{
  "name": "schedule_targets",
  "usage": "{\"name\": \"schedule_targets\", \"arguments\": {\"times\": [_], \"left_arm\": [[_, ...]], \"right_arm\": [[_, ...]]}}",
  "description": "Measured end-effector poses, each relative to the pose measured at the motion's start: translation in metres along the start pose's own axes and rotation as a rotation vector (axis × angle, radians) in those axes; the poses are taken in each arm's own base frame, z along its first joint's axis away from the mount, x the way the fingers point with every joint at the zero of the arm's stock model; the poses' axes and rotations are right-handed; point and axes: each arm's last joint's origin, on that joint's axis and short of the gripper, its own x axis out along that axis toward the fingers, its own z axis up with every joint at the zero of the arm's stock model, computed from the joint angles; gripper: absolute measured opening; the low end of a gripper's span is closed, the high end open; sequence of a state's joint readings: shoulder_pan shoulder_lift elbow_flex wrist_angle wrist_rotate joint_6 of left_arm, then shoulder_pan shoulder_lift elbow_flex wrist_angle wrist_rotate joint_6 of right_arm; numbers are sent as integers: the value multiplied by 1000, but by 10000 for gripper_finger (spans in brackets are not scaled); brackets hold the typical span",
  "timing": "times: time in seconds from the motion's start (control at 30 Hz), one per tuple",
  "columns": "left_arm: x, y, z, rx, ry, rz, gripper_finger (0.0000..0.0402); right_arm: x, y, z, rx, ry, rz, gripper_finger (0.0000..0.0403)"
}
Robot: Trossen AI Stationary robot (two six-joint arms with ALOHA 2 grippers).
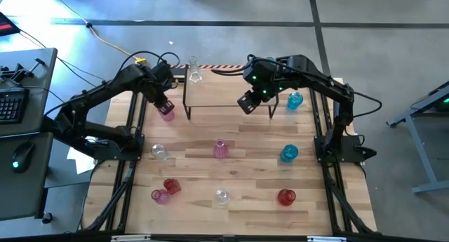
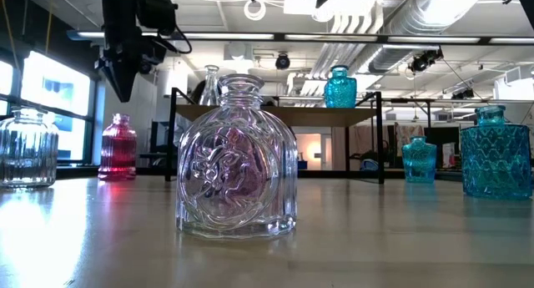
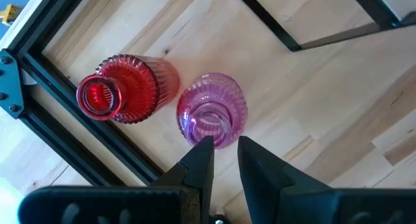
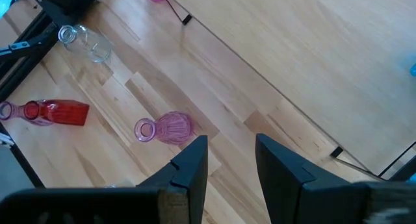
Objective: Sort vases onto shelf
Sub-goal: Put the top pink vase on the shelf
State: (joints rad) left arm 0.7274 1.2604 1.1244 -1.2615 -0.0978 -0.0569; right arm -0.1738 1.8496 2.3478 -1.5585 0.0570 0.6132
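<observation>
My left gripper [image 1: 163, 104] [image 3: 224, 149] hangs open just above a pink ribbed vase [image 3: 211, 112] [image 1: 168, 113] that stands upright on the table off the shelf's left end. A red vase [image 3: 123, 87] stands right beside it. In the low view this gripper [image 2: 125, 86] is clear above the vase's neck [image 2: 118, 121]. My right gripper [image 1: 247, 102] [image 4: 229, 149] is open and empty over the near edge of the shelf [image 1: 231, 95] [image 4: 312, 62]. On the shelf stand a clear vase [image 1: 194, 72] at its far left corner and a blue vase [image 2: 340, 88] toward its right end.
More vases stand scattered on the table: blue [image 1: 295, 99] and blue [image 1: 289, 153] on the right, pink [image 1: 221, 149] and clear [image 1: 159, 152] mid-table, red [image 1: 171, 186], pink [image 1: 160, 196], clear [image 1: 222, 196] and red [image 1: 285, 197] near the front. Black frame rails [image 1: 130, 130] run along both sides.
</observation>
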Motion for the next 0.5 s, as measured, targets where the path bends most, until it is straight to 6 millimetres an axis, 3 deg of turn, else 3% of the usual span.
{"name": "schedule_targets", "arguments": {"times": [0.5], "left_arm": [[2,0,2,7,6,0,62]], "right_arm": [[0,0,0,0,0,-1,108]]}}
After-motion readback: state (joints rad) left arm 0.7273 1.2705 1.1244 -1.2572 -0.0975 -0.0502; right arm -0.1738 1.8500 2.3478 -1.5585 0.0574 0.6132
